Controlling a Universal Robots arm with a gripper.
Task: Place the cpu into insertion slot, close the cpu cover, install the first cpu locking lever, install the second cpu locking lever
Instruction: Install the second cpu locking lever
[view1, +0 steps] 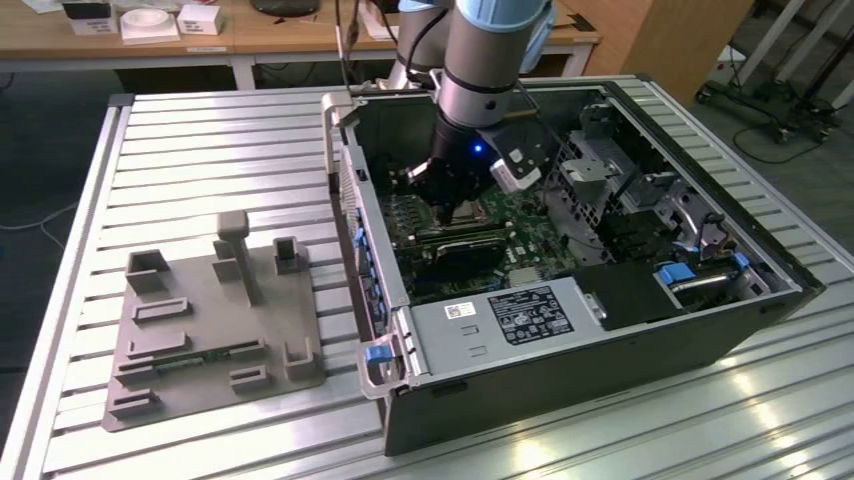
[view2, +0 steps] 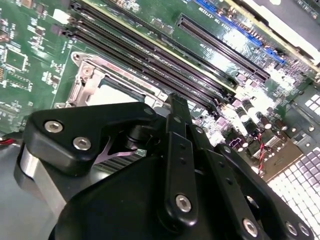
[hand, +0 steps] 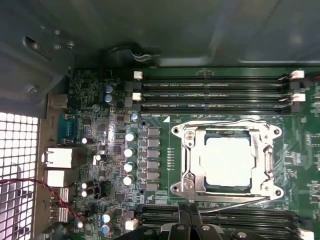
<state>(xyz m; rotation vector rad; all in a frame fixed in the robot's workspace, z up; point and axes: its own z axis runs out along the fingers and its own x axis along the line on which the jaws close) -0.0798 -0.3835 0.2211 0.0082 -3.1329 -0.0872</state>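
Note:
The cpu (hand: 227, 161) lies flat in its socket on the green motherboard, its silvery top bright. The cpu cover (hand: 190, 150), a thin silver frame, rests down around it. One thin lever rod lies flat along the socket's far side; whether it is hooked I cannot tell. The other, by my fingertips, slants out away from the frame, not yet down. In the second wrist view the cpu (view2: 112, 94) and cover (view2: 90, 82) sit just beyond my gripper (view2: 178, 102), whose black fingers are shut with nothing between them. In the exterior view my gripper (view1: 461, 212) hangs low inside the open computer case, just above the board.
Black memory slots (hand: 215, 90) run along both sides of the socket. A grey power box (view1: 521, 315) with a white label sits at the case's near end, and a metal drive cage (view1: 601, 160) on the exterior view's right. A grey parts fixture (view1: 214, 320) lies on the slatted table.

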